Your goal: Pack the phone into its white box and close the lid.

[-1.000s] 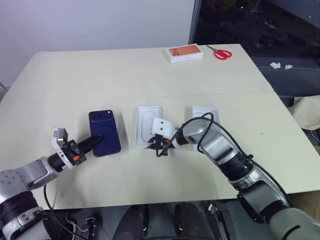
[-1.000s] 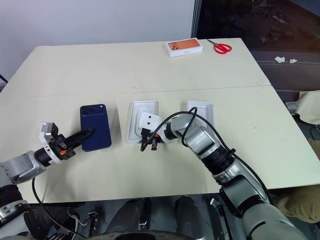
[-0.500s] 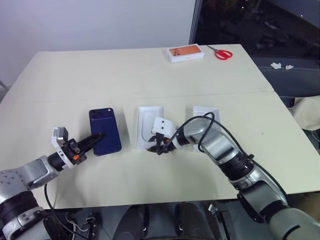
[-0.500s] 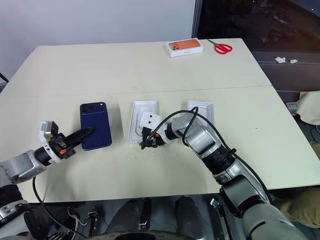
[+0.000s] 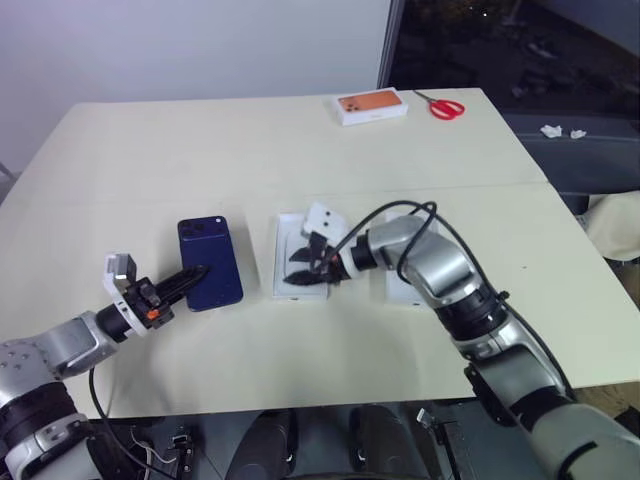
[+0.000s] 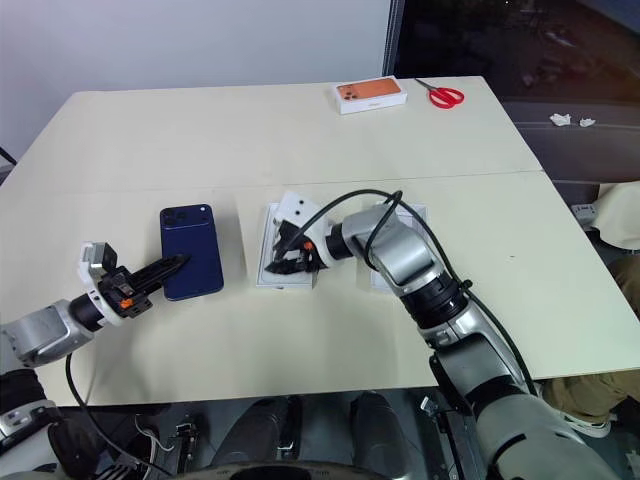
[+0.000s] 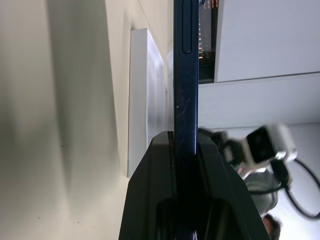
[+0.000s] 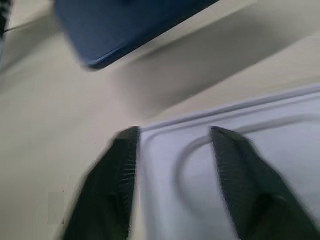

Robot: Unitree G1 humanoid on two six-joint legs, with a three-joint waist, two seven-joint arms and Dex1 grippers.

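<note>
While my left tool [image 5: 196, 274] is shut narrow on the left long edge of the phone [image 5: 212, 255], the phone is at the left part of the bench [image 5: 250, 150], well apart from any tray, so nothing is packed yet. The grip takes only a thin strip of glossy side. If I lift or swing from this side, I judge the phone may pivot between the pads or slip out and fall flat on the bench. Whether its far side rests on the bench I cannot tell. My right tool [image 5: 302, 267] stands with its fingers apart over the near corner of the white moulded insert [image 5: 287, 232], one finger outside the rim and one above the oval recess. If I close it here, the outer finger may only push the insert sideways toward the phone, not catch it, because the rim is low and smooth. Whether the white box lies under this insert I cannot tell. A second white tray [image 6: 415, 213], plain white inside, lies just beside my right forearm and is perhaps the lid turned over. The loose black cable on that arm [image 5: 400, 215] passes above it, and a careless sweep could drag the tray out of place.
</note>
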